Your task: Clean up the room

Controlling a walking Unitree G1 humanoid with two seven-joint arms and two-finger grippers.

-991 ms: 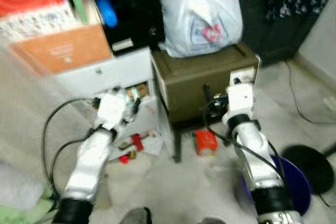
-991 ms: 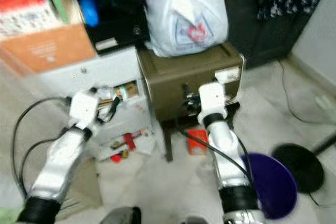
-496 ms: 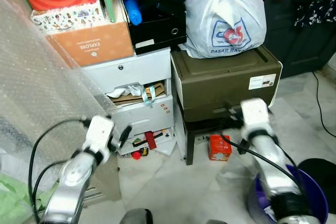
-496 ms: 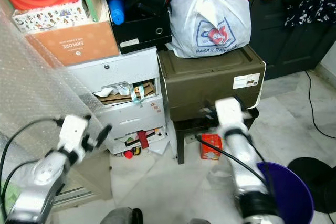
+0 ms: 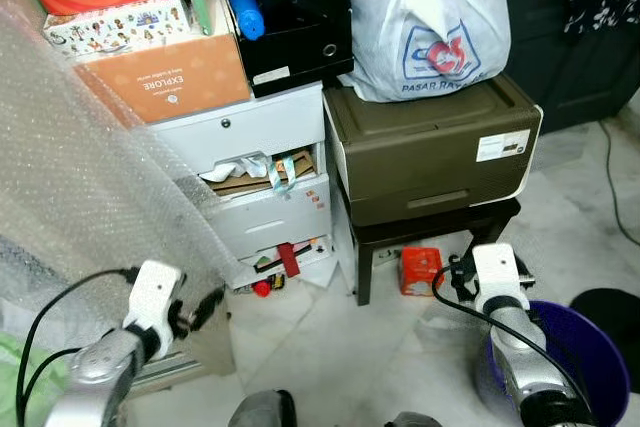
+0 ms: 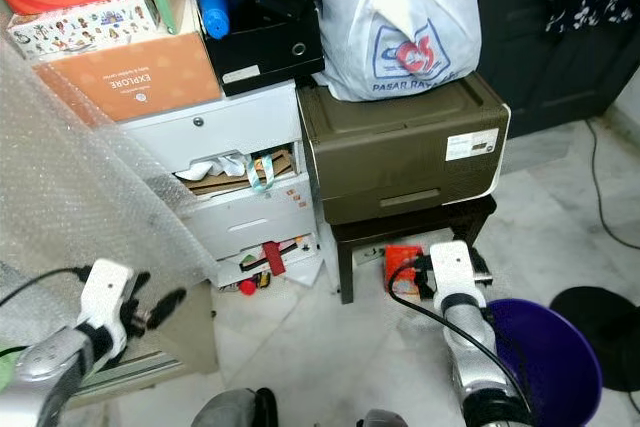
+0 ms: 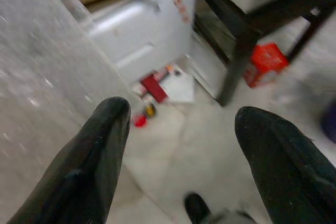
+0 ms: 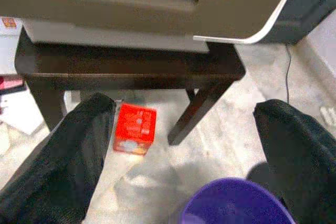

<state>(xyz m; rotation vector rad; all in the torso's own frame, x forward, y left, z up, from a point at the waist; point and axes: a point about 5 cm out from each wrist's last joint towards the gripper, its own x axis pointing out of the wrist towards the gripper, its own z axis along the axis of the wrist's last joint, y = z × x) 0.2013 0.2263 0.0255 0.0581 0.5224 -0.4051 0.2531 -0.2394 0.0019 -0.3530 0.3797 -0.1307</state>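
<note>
A small red box lies on the pale floor under the dark stool; it also shows between my right fingers. A purple bin stands at the lower right. My right gripper hangs low beside that bin, open and holding nothing. Low on the left, in front of the bubble wrap, my left gripper is also open and holds nothing. Small red bits lie on the floor by the bottom drawer, with a red piece sticking out of that drawer.
A white drawer unit has messy half-open drawers. An olive storage box sits on the stool, with a white plastic bag on top. Bubble wrap covers the left. A black round base and cable lie at the right.
Both arms have come down from drawer and box height to some way above the floor. The head view has also shifted and sharpened.
</note>
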